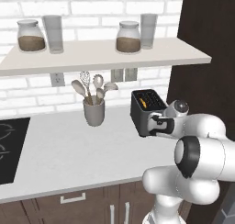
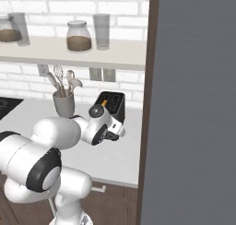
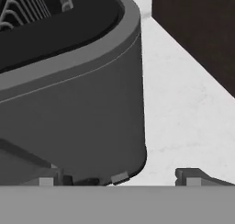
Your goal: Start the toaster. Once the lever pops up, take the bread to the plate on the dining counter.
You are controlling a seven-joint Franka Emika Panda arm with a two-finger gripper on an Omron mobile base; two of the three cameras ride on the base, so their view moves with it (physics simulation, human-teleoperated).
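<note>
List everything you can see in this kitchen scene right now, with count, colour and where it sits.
boxy dark grey toaster: one, on the white worktop, near the dark brown side panel
yellow-orange bread: one slice down in one of the toaster's slots
grey utensil cup: one, holding pale spoons and a whisk, left of the toaster
glass jars: two, brown contents, on the wall shelf
clear tumblers: two, on the shelf
black hob: one, far left
gripper: one, dark fingertips, open, close against the toaster's lower end

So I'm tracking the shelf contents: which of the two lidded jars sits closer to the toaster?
The right-hand jar, beside the right glass above the toaster. The other jar stands at the shelf's far left end, over the hob side.
</note>
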